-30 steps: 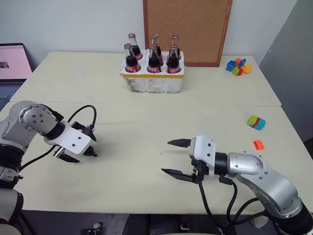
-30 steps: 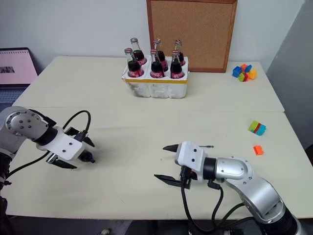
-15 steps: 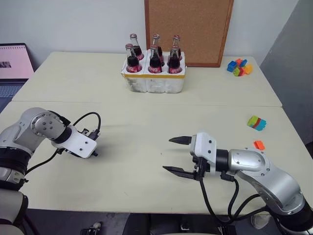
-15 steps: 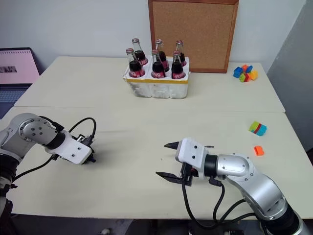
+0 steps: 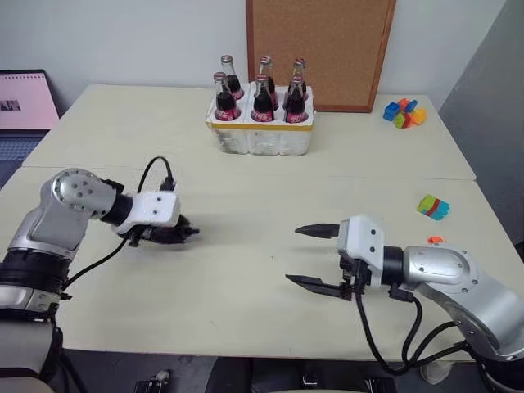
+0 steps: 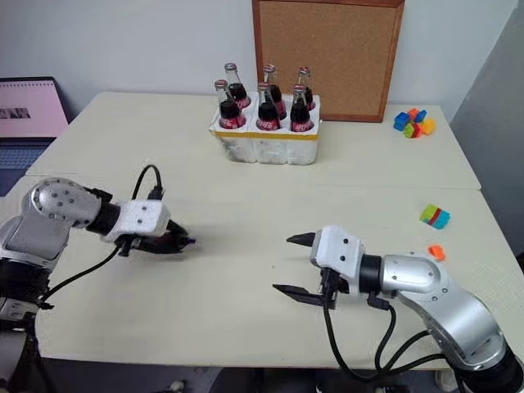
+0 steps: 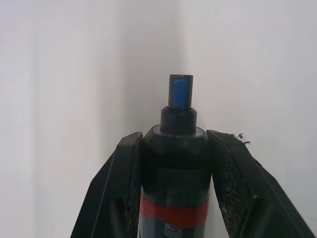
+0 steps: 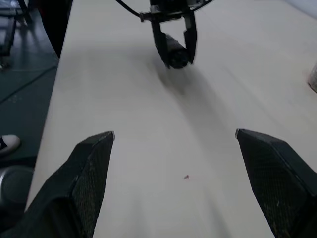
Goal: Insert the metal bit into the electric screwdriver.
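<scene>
While the left gripper (image 5: 182, 232) clamps the electric screwdriver (image 7: 176, 163), the right gripper (image 5: 315, 256) waits wide open — bit not yet in hand.

At left of centre in the left eye view, the left fingers (image 7: 124, 183) are closed on the screwdriver's black barrel, one on either side just above its red band, so its stepped nose sticks out past the fingertips, free to take a bit, it seems. Further right, low in the frame, the right gripper hangs over bare table (image 5: 246, 205) with its two fingers (image 5: 318, 230) spread far apart and nothing between them — presumably ready to fetch the metal bit, which I cannot make out for certain anywhere on the table.
</scene>
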Robot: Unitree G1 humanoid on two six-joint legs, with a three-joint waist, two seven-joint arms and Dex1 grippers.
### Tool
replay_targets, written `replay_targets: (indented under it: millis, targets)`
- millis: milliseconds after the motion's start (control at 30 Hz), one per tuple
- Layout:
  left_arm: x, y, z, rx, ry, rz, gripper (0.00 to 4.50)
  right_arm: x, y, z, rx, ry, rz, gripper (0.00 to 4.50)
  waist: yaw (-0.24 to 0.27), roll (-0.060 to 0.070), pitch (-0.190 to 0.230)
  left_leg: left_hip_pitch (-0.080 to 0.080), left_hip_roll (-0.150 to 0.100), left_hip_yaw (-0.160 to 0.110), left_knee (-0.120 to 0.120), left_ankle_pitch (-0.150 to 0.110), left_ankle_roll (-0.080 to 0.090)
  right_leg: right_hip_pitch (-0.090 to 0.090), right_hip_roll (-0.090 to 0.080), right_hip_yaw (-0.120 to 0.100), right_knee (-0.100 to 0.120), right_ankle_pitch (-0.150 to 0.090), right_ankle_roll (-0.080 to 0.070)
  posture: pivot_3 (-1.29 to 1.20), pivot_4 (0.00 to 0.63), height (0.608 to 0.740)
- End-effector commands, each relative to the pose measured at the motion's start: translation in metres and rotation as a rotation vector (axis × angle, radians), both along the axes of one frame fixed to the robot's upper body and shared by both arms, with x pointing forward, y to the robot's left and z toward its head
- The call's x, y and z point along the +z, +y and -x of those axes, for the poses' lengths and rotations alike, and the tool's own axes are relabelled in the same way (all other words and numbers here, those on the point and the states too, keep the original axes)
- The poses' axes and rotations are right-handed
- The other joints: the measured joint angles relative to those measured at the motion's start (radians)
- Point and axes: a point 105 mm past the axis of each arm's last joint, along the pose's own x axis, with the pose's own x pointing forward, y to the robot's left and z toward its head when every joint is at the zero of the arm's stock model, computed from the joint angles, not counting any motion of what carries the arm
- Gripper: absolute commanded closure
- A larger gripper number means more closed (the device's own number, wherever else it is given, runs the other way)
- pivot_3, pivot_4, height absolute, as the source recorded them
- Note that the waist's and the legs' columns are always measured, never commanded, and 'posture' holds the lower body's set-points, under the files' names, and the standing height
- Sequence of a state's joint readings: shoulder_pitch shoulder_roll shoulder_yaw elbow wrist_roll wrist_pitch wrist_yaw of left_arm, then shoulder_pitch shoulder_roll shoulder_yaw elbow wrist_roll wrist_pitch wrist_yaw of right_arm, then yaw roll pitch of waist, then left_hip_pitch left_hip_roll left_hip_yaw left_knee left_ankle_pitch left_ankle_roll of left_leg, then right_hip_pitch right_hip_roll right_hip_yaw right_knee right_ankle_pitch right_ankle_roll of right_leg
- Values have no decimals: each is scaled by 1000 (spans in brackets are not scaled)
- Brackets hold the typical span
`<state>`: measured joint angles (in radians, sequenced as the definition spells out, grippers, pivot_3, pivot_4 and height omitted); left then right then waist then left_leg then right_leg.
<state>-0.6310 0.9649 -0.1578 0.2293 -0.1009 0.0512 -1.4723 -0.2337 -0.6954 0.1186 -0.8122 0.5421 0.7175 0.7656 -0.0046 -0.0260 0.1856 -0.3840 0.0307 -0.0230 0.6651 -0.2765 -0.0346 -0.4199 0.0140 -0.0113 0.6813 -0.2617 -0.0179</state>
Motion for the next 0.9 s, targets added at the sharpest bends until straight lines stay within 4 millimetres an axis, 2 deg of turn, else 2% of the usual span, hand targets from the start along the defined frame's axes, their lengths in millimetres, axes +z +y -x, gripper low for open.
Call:
replay_targets:
  millis: [33,167,367,433,600,767,900]
  targets:
    - [32,-35,-1,5,-38,241,2861,19,-4,10,40,-39,-28,378,-1,0,0,0,0,0,0,0,0,0,0,0,0,0,0,0,150,740]
    - [52,-69,-6,5,-49,459,2861,27,-14,3,21,-58,5,378,0,0,0,1,0,-1,0,0,0,0,1,-1,1,0,1,0,150,740]
    - [67,-98,-18,69,-84,700,2861,34,-22,-4,-1,-84,21,378,-5,0,0,1,0,-1,0,0,0,1,1,1,1,1,1,0,150,740]
    - [65,-107,-21,98,-107,771,2861,37,-23,-7,-11,-97,26,378,-5,0,0,2,0,0,0,0,0,1,1,2,1,1,1,0,150,740]
    - [59,-119,-21,144,-99,858,2862,38,-24,-7,-10,-104,43,378,-4,0,0,1,0,0,0,0,0,0,0,2,1,1,1,0,150,740]
    - [66,-131,-23,198,-77,986,2862,40,-25,-9,-11,-113,51,378,1,0,0,1,0,-1,1,0,0,1,0,1,1,1,1,0,150,740]
    - [60,-135,-20,223,-83,997,2862,46,-26,-11,-20,-132,34,378,1,0,0,1,-1,0,1,0,0,1,0,2,1,1,1,0,150,740]
